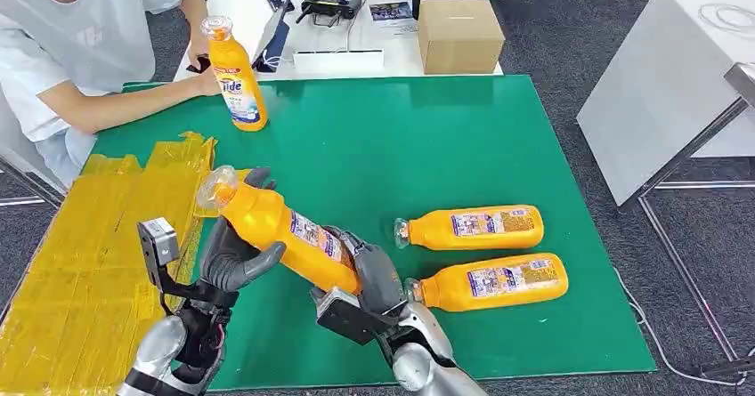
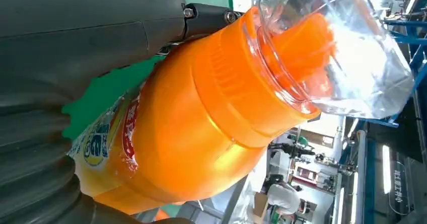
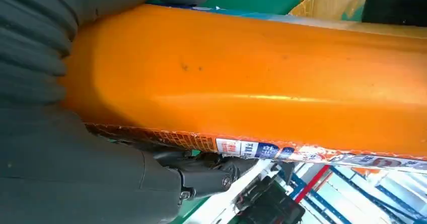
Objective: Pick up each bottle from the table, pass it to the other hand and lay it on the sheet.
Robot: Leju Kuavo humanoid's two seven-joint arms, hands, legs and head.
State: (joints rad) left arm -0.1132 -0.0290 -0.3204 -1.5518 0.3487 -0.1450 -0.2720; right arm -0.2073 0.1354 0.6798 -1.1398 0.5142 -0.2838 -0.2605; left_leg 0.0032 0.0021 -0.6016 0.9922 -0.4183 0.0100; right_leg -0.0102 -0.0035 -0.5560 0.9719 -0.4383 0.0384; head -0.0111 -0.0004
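Observation:
An orange bottle (image 1: 287, 231) with a clear cap (image 1: 216, 188) is held tilted in the air over the near left part of the green mat (image 1: 383, 138). My right hand (image 1: 374, 278) grips its base, where the right wrist view has the orange body (image 3: 252, 78) pressed against the palm. My left hand (image 1: 233, 255) is open around the upper body below the cap; in the left wrist view the shoulder and cap (image 2: 282, 68) sit close against my thumb. Two more orange bottles (image 1: 472, 227) (image 1: 494, 282) lie on the mat to the right. The yellow sheet (image 1: 85, 254) lies to the left.
A person sits at the far left, one hand on an upright orange bottle (image 1: 236, 76) at the mat's far edge. Behind the mat are a cardboard box (image 1: 458, 33) and a controller (image 1: 331, 4) on a white table. Another white table (image 1: 663, 84) stands to the right.

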